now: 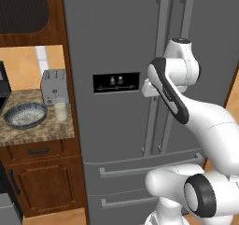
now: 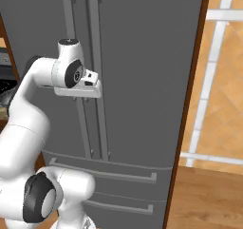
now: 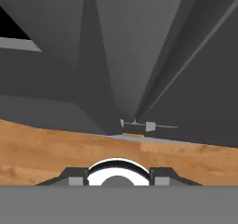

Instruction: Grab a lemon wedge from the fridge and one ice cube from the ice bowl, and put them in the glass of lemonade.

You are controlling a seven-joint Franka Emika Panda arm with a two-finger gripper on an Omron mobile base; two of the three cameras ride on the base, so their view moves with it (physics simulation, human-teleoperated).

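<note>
Fridge: the tall grey French-door fridge (image 1: 116, 46) stands shut, both doors closed, with two long vertical handles (image 1: 161, 74) side by side at the door seam, a black dispenser panel (image 1: 116, 83) on the left door and two lower drawers (image 1: 140, 172) with horizontal bars.
Arm: the white arm with dark joints (image 1: 196, 121) reaches up from the base to the fridge front, its wrist level with the dispenser panel.
Gripper: the gripper (image 2: 92, 83) sits right at the handles, at the seam between the doors; the hand hides the fingers, so I cannot tell whether it grasps a handle or is released. In the hand view the camera looks down along the grey door and handles to the wooden floor (image 3: 42, 148).
Tabletop: a speckled brown stone tabletop (image 1: 42, 130) lies left of the fridge, over dark wooden cabinets (image 1: 42, 182).
Ice bowl: the wide shallow blue-grey bowl with a speckled whitish inside (image 1: 25, 115) rests on the tabletop, towards its left.
Glass of lemonade: the small clear tumbler of pale liquid (image 1: 60, 111) stands just right of the bowl, in front of the toaster.
Toaster: the grey two-slot toaster (image 1: 53, 86) stands at the back of the tabletop, close to the fridge side.
</note>
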